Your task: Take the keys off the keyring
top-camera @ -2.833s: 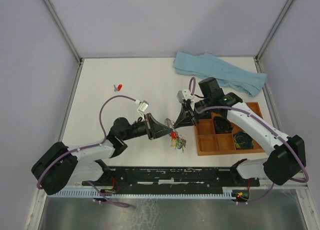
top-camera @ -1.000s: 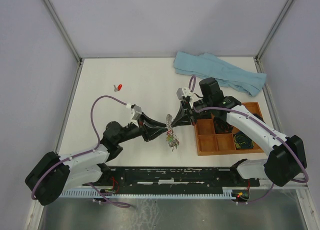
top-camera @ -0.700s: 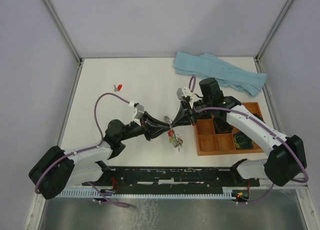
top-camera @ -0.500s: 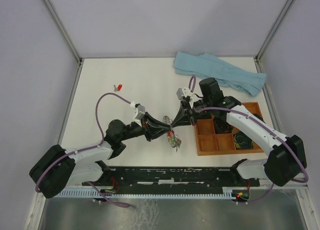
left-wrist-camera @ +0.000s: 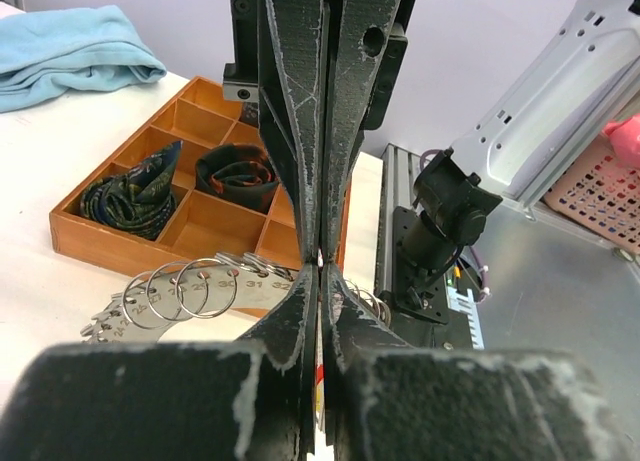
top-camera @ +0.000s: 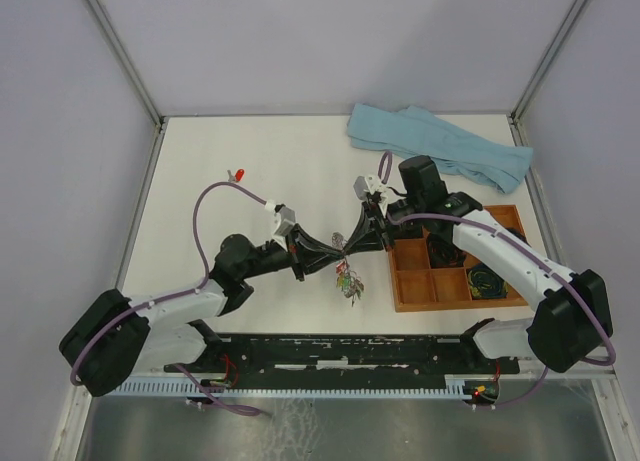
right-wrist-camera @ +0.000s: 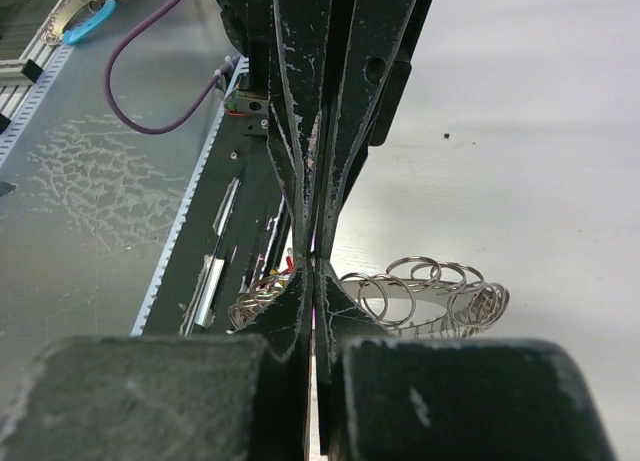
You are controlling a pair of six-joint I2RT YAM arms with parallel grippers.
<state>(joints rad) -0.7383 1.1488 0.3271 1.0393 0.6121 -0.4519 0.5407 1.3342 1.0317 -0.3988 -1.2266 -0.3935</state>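
Currently the step in hand looks like a regrip: L & R arms meet tip to tip above the table (top-camera: pixel 250 151), just left of the wooden tray (top-camera: pixel 405 301). The right gripper (top-camera: pixel 350 244) is clamped tight on the keyring (left-wrist-camera: pixel 190 286), whose small metal loops fan out beside the tips in both wrist views. The left gripper (top-camera: pixel 337 247) is clenched too, nose to nose w/ the right one at the same spot. Whether it pinches a key head or just a loop I cannot tell — the fingers hide it. The keys (top-camera: pixel 348 279) dangle in a red/green cluster under the meeting point. One red key (top-camera: pixel 237 174) lies alone at far left, well apart from the ring, prob. already off. Judgement: the next move calls for the left side to hold steady while the right opens and grips anew; any pull after that should be slow & straight — a skewed tug would likely drag the whole ring along or slip off the tiny head.
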